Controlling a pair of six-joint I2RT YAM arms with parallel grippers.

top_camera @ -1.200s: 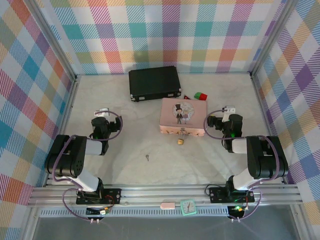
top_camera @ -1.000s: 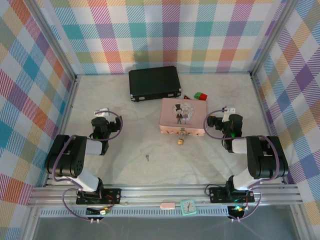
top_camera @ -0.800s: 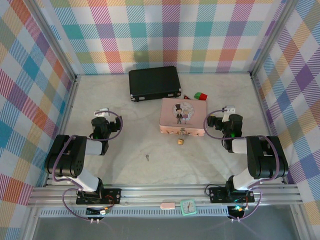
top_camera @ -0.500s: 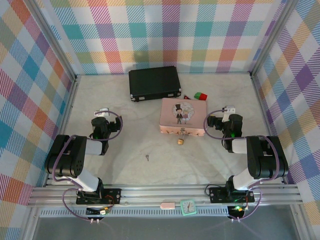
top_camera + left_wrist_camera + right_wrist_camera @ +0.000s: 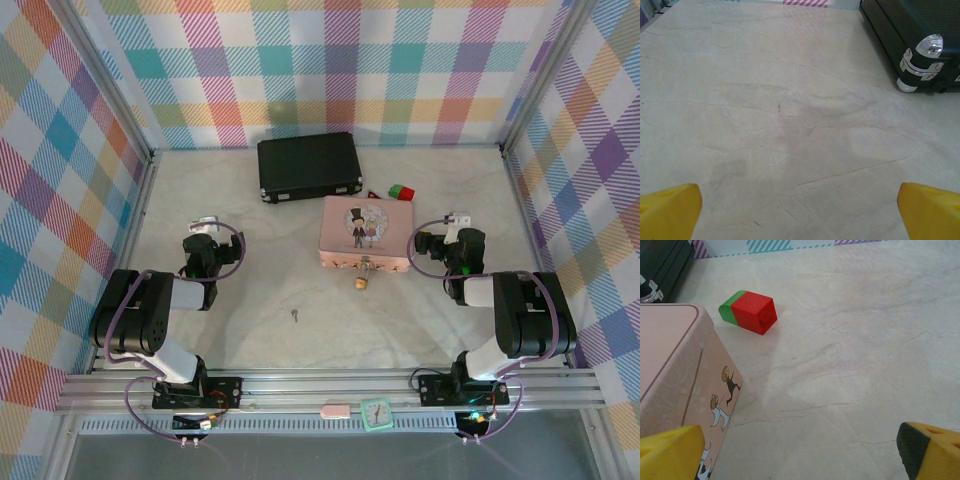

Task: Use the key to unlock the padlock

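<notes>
With left tool (image 5: 204, 222) and right tool (image 5: 458, 218) both spread wide and empty, go low with the left for the flat key (image 5: 295, 316) on the bench (image 5: 250, 290), 8 o'clock of the padlock (image 5: 361, 282) at the pink box's (image 5: 366, 233) 6 o'clock, tbh.

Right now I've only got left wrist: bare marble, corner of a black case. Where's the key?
Observer: The key lies on the table, behind the left gripper on its near side, toward centre.
Operator: Padlock?
Observer: The padlock sits at the near side of the pink box, mid-table.
Operator: Right gripper?
Observer: The right gripper is open, empty, beside that box.
</notes>
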